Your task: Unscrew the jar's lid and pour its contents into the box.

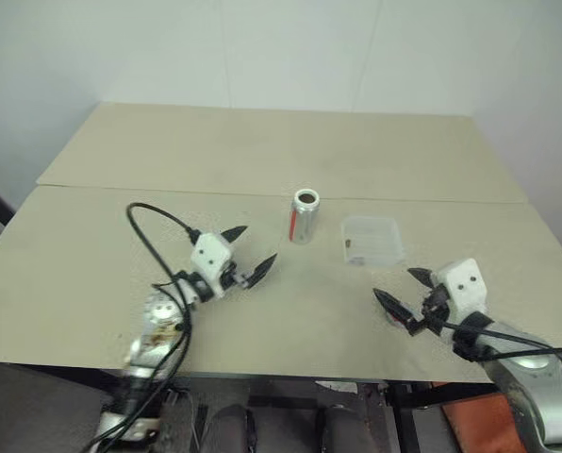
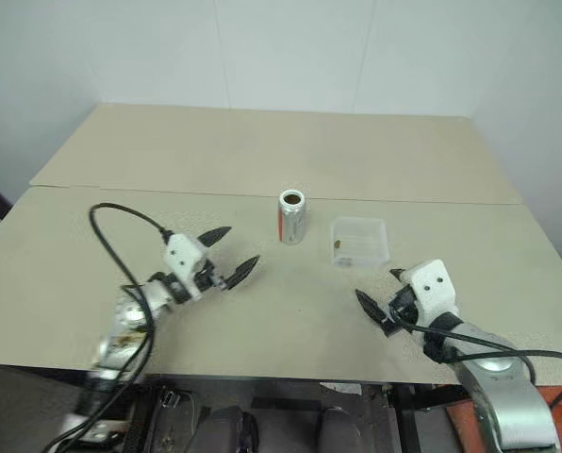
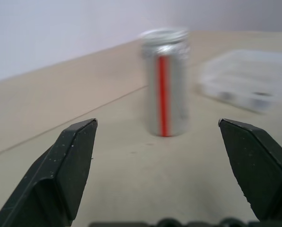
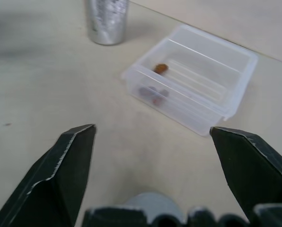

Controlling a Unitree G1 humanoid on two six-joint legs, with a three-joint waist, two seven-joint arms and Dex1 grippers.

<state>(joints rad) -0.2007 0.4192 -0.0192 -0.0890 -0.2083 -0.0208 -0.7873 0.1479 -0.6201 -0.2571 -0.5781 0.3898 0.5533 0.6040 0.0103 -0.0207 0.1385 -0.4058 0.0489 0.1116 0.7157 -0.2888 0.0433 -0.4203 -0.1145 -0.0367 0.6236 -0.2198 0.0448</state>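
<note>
Head views: the jar [image 1: 304, 216] stands upright and lidless mid-table [image 1: 121, 179], the box [image 1: 372, 240] just to its right. The left claw [image 1: 253, 253] and right claw [image 1: 400, 287] both hang spread and empty.

Left wrist view: jar blurred, box edge cut off.

Right wrist view: brownish contents [image 4: 161, 68] lie in the box; the jar's top is cropped.

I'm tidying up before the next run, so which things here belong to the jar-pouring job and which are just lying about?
Part of the job:
- jar, standing open
- box
- contents, in the box

Just lying about:
- round grey lid, on the table below the right claw
</note>
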